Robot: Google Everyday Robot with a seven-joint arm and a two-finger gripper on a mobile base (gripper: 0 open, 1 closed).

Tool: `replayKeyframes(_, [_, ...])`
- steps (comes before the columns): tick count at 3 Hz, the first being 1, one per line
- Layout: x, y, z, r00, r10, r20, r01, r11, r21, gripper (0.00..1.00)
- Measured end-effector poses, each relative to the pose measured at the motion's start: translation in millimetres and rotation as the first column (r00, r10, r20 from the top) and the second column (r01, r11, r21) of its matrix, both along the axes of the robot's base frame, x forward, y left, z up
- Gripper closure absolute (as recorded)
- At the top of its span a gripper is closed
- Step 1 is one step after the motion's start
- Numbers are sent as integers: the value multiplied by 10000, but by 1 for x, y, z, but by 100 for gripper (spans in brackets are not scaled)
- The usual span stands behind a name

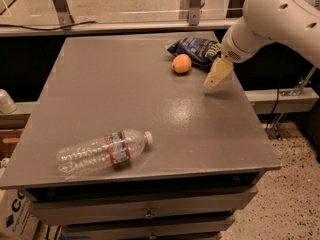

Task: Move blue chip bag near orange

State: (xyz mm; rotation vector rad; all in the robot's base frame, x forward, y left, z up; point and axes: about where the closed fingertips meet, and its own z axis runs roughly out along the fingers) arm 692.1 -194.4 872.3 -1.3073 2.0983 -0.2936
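The blue chip bag (196, 48), dark-blue crumpled foil with white lettering, lies at the far right of the grey table (125, 99). The orange (182, 63) sits just in front of the bag's left part, touching or nearly touching it. My gripper (215, 78) hangs above the table to the right of the orange and in front of the bag, apart from both. It holds nothing that I can see. The white arm (270, 19) reaches in from the upper right.
A clear plastic water bottle (102, 151) with a red and blue label lies on its side at the table's front left. Drawers sit under the table top. A rail (150, 26) runs behind the table, and speckled floor lies to the right.
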Motion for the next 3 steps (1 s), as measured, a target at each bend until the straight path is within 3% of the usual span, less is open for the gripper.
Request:
replayKeyframes(1, [8,-4,17,9996,-22,293,25,10000,-92,0])
replayKeyframes(2, [7,-26,71,9917,-243,1263,276,9993,-243,0])
replayKeyframes(3, [-6,-56,123,9738,-601,2193,729,9961,-504,0])
